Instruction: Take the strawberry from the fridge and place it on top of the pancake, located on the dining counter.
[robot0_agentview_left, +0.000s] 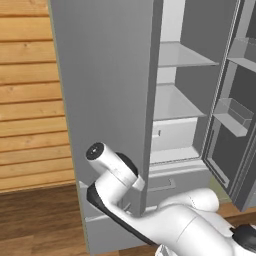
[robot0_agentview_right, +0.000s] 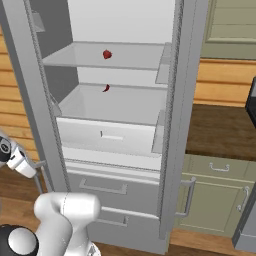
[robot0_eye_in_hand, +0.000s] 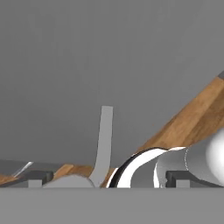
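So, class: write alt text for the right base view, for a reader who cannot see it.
An open fridge with white shelves holds a small red strawberry on an upper shelf. Two drawers sit below, and the robot's white arm is at lower left.

A grey fridge door (robot0_eye_in_hand: 109, 57) fills the hand view, its slim bar handle (robot0_eye_in_hand: 103, 140) close by; the gripper (robot0_eye_in_hand: 109, 178) seems wide open.

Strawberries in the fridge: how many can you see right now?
2 small red items: one on the upper shelf, one at the back of the shelf below. Too small to confirm both as strawberries; others may be hidden.
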